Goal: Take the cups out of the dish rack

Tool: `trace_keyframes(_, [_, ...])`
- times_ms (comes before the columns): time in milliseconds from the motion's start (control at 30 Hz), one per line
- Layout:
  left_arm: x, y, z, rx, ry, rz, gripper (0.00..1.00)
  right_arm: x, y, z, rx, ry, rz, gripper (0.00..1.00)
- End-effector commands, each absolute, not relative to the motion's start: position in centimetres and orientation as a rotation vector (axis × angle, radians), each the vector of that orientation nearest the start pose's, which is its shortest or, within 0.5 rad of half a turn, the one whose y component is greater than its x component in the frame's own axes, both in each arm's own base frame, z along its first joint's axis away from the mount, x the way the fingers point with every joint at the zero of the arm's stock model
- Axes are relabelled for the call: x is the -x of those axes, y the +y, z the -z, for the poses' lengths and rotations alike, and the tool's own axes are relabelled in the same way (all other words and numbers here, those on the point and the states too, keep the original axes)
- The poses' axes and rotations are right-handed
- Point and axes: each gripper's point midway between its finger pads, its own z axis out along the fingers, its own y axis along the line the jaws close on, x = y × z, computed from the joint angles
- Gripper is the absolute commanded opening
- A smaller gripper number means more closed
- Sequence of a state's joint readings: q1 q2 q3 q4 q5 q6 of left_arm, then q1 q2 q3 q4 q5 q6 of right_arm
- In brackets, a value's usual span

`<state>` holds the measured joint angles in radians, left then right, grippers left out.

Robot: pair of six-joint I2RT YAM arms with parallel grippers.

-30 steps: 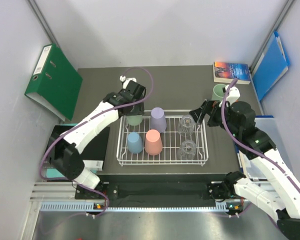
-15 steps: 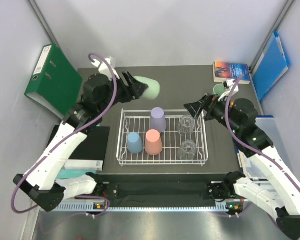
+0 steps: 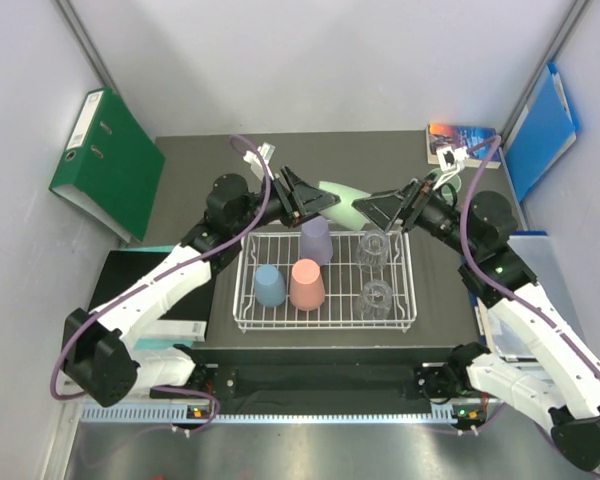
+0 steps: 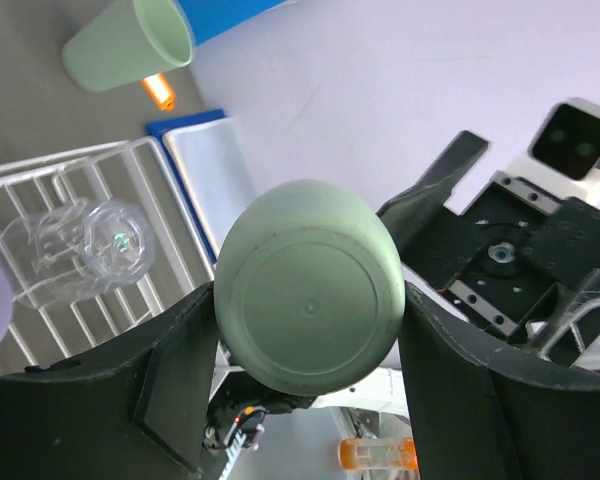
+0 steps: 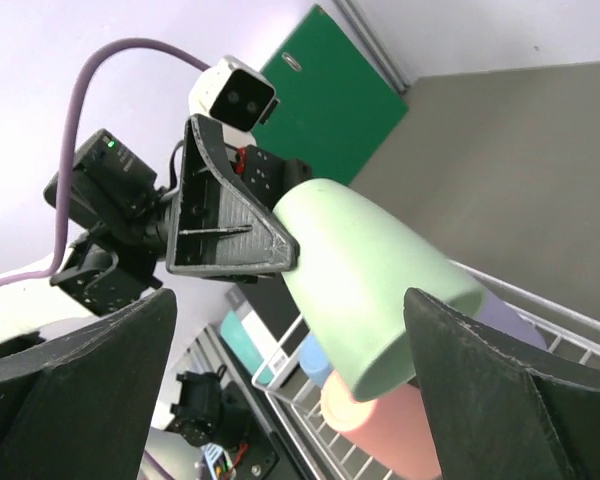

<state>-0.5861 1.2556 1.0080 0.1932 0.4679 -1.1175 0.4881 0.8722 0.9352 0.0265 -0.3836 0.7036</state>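
My left gripper [image 3: 318,198] is shut on a pastel green cup [image 3: 340,201] and holds it on its side in the air above the back edge of the white wire dish rack [image 3: 410,300]. In the left wrist view the cup's base [image 4: 310,300] sits between my fingers. My right gripper [image 3: 372,212] is open, its jaws on either side of the cup's open end [image 5: 380,290], apart from it. In the rack stand a lilac cup [image 3: 316,238], a blue cup [image 3: 269,285], a salmon cup [image 3: 307,284] and two clear glasses [image 3: 374,247] [image 3: 376,297].
A second green cup [image 4: 130,45] stands on the table right of the rack, near a book [image 3: 463,143]. A green binder [image 3: 110,165] leans at the left wall and a blue folder [image 3: 540,130] at the right wall. A black slab [image 3: 175,290] lies left of the rack.
My left gripper lifted the green cup out of the rack's back left corner and swung it right, tipped on its side. My right gripper moved left to the cup's open end.
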Motion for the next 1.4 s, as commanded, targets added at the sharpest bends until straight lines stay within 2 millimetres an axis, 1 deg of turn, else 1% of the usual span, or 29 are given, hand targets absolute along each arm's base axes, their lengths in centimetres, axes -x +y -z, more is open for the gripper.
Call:
trace_keyframes(0, [-26.0,-31.3,-39.4,-0.011,1.663,1.745,0.0,-22.7,23.9,-39.9,0.209,1.538,-1.307,0.94])
trace_keyframes(133, [-25.9,-30.7,-40.2,0.001,1.631,1.717,0.0,-22.3,23.1,-39.3,0.184,1.551,-1.282,0.94])
trace_keyframes(267, [-25.9,-30.6,-40.2,0.001,1.634,1.712,0.0,-21.6,22.9,-38.3,0.173,1.574,-1.295,0.94])
trace_keyframes(367, [-25.8,-30.6,-40.1,-0.001,1.643,1.706,0.0,-21.2,22.7,-37.9,0.162,1.578,-1.308,0.94])
trace_keyframes(467, [-25.7,-30.8,-39.8,-0.01,1.659,1.72,0.0,-21.1,23.0,-37.4,0.158,1.592,-1.326,0.93])
trace_keyframes(500, [-25.7,-31.0,-39.8,-0.013,1.659,1.728,0.0,-21.2,23.1,-37.5,0.162,1.581,-1.329,0.93])
trace_keyframes(600, [-25.2,-31.4,-39.6,-0.025,1.664,1.78,0.0,-21.7,24.0,-37.5,0.18,1.582,-1.356,0.88])
trace_keyframes(633, [-24.8,-31.6,-39.9,-0.045,1.651,1.802,0.0,-21.8,24.3,-38.0,0.189,1.562,-1.379,0.82])
trace_keyframes(667, [-24.6,-31.8,-39.7,-0.043,1.66,1.816,0.0,-22.3,25.0,-37.7,0.206,1.577,-1.399,0.79])
trace_keyframes(733, [-24.3,-32.3,-39.4,-0.058,1.673,1.83,0.0,-22.4,25.8,-38.0,0.226,1.563,-1.417,0.7])
trace_keyframes(767, [-24.1,-32.5,-39.1,-0.065,1.681,1.835,0.0,-22.9,26.2,-37.7,0.222,1.571,-1.413,0.68])
trace_keyframes(800, [-24.0,-32.5,-39.1,-0.066,1.682,1.836,0.0,-22.9,26.6,-37.7,0.229,1.572,-1.421,0.66])
trace_keyframes(867, [-23.8,-32.5,-38.7,-0.066,1.693,1.837,0.0,-23.3,27.0,-37.5,0.227,1.573,-1.42,0.55])
trace_keyframes(900, [-23.7,-32.5,-38.7,-0.068,1.692,1.838,0.0,-23.1,27.3,-37.5,0.233,1.573,-1.423,0.48])
trace_keyframes(933, [-23.7,-32.4,-38.5,-0.065,1.695,1.833,0.0,-23.2,27.3,-37.4,0.23,1.573,-1.419,0.35])
trace_keyframes(967, [-23.8,-32.4,-38.1,-0.061,1.708,1.823,0.0,-23.3,27.1,-37.2,0.216,1.579,-1.404,0.28])
trace_keyframes(1000, [-23.8,-32.3,-38.1,-0.063,1.708,1.815,0.0,-23.2,27.0,-37.2,0.22,1.578,-1.39,0.2])
trace_keyframes(1033, [-23.8,-32.3,-37.9,-0.065,1.718,1.805,0.0,-23.2,26.8,-37.3,0.213,1.58,-1.373,0.02])
trace_keyframes(1067, [-24.0,-32.3,-37.9,-0.088,1.713,1.769,0.15,-23.3,26.2,-37.5,0.192,1.576,-1.342,0.0])
trace_keyframes(1100, [-24.9,-32.0,-36.7,-0.032,1.779,1.696,0.33,-23.3,25.7,-36.9,0.191,1.609,-1.295,0.0])
trace_keyframes(1133, [-25.5,-31.7,-36.1,-0.009,1.808,1.632,0.5,-23.4,25.2,-37.0,0.179,1.618,-1.255,0.0])
trace_keyframes(1167, [-26.2,-31.2,-36.5,-0.027,1.797,1.545,0.71,-23.9,23.8,-37.6,0.122,1.603,-1.183,0.0])
trace_keyframes(1200, [-27.7,-29.8,-34.6,0.092,1.868,1.396,0.97,-24.0,23.0,-36.3,0.107,1.662,-1.112,0.0])
trace_keyframes(1233, [-28.4,-28.9,-34.1,0.12,1.879,1.307,0.99,-24.1,22.1,-37.1,0.089,1.651,-1.068,0.0])
trace_keyframes(1267, [-29.2,-27.9,-33.7,0.176,1.89,1.228,0.99,-25.1,20.5,-37.5,0.019,1.644,-0.969,0.0])
trace_keyframes(1300, [-29.9,-26.9,-33.4,0.221,1.891,1.165,0.99,-25.5,19.6,-37.1,0.013,1.67,-0.889,0.0])
trace_keyframes(1333, [-30.8,-25.5,-32.3,0.293,1.908,1.055,0.99,-25.8,18.2,-37.4,-0.028,1.706,-0.799,0.0])
trace_keyframes(1367, [-31.3,-24.6,-31.8,0.339,1.911,0.996,0.99,-27.6,16.4,-36.3,-0.109,1.752,-0.65,0.0])
